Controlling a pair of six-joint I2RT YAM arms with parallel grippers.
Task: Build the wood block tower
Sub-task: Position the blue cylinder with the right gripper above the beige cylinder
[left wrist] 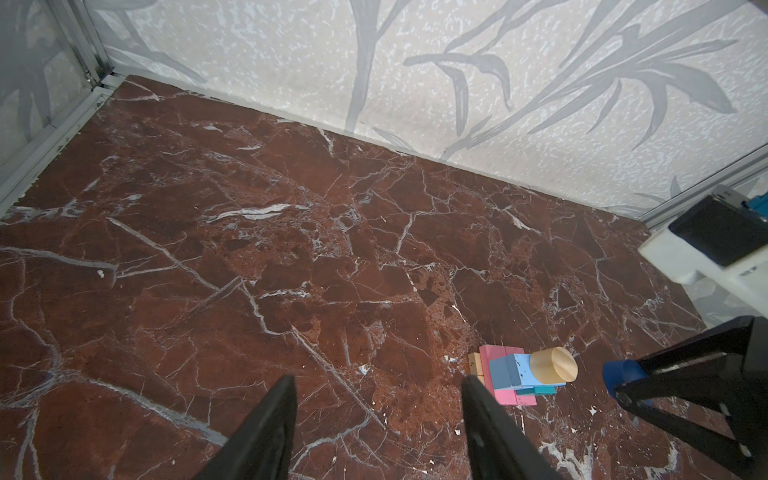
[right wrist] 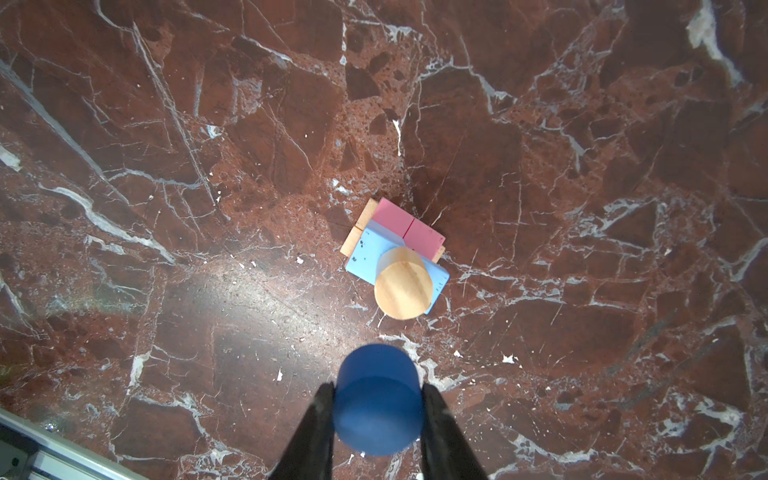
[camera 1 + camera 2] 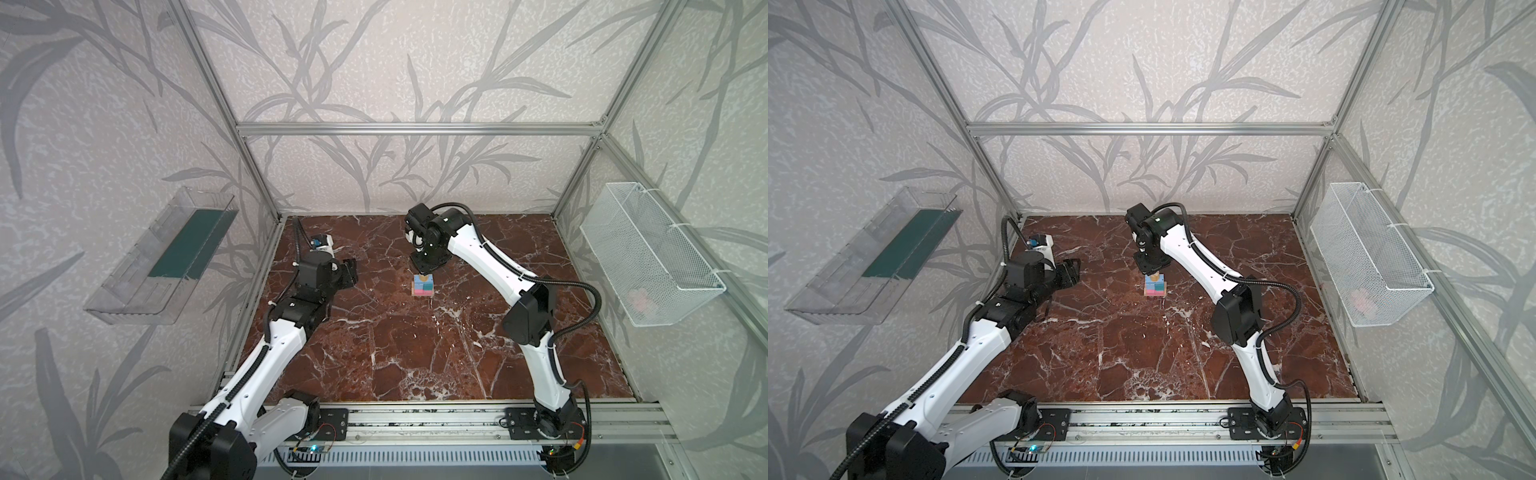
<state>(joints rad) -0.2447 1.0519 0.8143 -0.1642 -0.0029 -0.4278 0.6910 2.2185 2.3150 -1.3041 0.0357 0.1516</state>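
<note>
Floor: dark red marble table top (image 3: 415,353) with white cracks, with leafy grey walls around it.
Right gripper (image 2: 378,386): squeezes the round dark blue wooden cylinder (image 2: 376,411), up in the air.
Tower (image 3: 422,286): a small stack of wood blocks under that gripper, just past its fingertips.
Tower top: a plain tan wooden cylinder (image 2: 402,286) on a light blue block (image 2: 361,257), with pink bars (image 2: 409,228) and tan bars (image 2: 357,232) below.
Hidden: the teal cube (image 1: 544,390) only peeks out. In both top views the gripper covers the dark blue cylinder.
Left gripper (image 1: 377,380): fingers wide apart and holding nothing. The tower is well off to its right.

tower (image 3: 422,286) on table (image 3: 415,353), right tool (image 2: 377,390) above
</note>
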